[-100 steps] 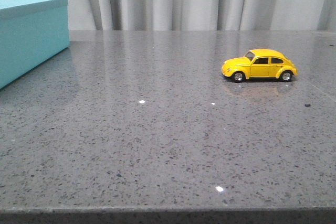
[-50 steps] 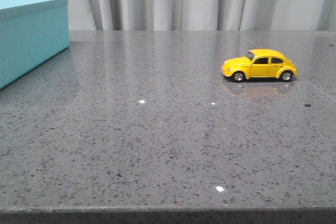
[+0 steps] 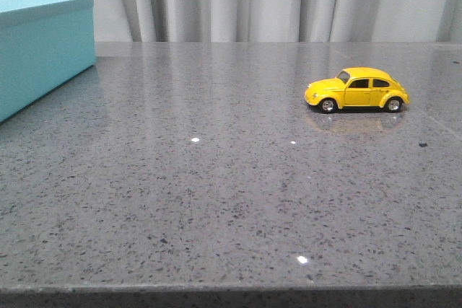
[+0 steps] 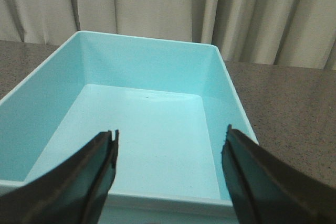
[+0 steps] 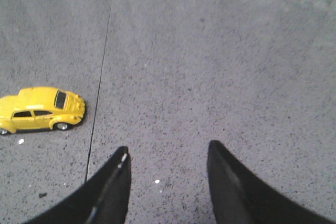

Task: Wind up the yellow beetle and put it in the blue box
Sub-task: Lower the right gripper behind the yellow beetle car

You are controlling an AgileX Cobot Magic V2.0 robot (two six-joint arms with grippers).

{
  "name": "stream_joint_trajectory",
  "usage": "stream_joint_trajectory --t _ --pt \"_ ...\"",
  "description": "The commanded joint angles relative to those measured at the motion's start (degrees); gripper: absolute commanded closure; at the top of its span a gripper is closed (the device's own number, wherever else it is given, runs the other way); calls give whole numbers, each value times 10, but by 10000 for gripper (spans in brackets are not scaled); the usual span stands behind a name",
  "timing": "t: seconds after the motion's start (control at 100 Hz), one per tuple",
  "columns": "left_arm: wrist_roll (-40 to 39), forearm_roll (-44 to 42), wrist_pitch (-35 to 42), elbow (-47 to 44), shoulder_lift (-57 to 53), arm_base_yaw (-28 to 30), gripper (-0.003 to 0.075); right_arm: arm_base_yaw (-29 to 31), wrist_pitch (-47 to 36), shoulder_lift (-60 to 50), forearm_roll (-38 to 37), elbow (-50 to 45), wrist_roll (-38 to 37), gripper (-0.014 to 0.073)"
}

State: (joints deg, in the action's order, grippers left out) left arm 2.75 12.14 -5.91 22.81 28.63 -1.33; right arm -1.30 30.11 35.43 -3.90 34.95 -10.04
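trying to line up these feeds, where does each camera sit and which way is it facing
Front view: low at the table's near edge, facing forward to the curtain; yellow beetle right, blue box far left; no arm shows.
Left wrist view: on the left arm, looking into the empty box; left gripper open.
Right wrist view: on the right arm, looking down at the table; right gripper open.
Shared: front and right wrist views both show the beetle.
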Motion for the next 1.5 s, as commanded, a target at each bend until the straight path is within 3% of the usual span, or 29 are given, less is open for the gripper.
stream_joint_trajectory --t 0.0,0.36,0.86,1.08,1.49 --pt "0 4 48 24 5 -4 314 -15 -1 49 2 57 1 230" --pt "0 4 39 25 5 -4 314 -108 131 283 24 253 -1 146" --pt "0 4 39 25 5 -4 314 -186 256 534 25 489 -87 146" --pt "0 4 39 25 5 -4 314 -198 289 601 25 536 -120 146" --pt "0 4 39 25 5 -4 314 -198 293 638 25 536 -136 146"
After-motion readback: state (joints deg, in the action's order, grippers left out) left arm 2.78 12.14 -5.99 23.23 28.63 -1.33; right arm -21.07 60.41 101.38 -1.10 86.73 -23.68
